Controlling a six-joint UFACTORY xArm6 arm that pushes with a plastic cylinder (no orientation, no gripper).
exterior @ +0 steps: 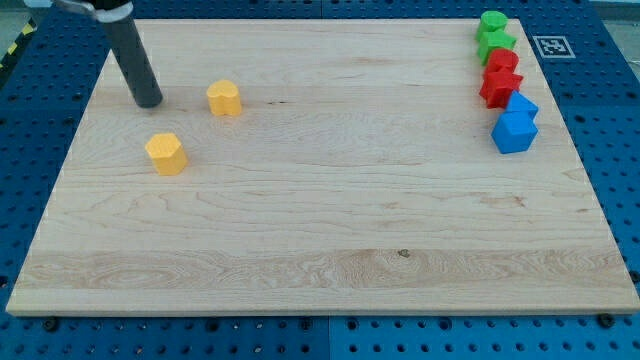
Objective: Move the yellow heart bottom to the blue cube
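Note:
My tip (148,102) rests on the board at the upper left. A yellow block that looks like the heart (224,98) lies just to the tip's right, a small gap apart. A second yellow block, many-sided (166,153), lies below and slightly right of the tip. The blue cube (514,132) sits far off at the view's right edge of the board, with another blue block (522,104) touching it from above.
Two red blocks (501,84) (502,60) and two green blocks (495,44) (492,22) form a column above the blue ones along the right edge. The wooden board (320,240) lies on a blue perforated table.

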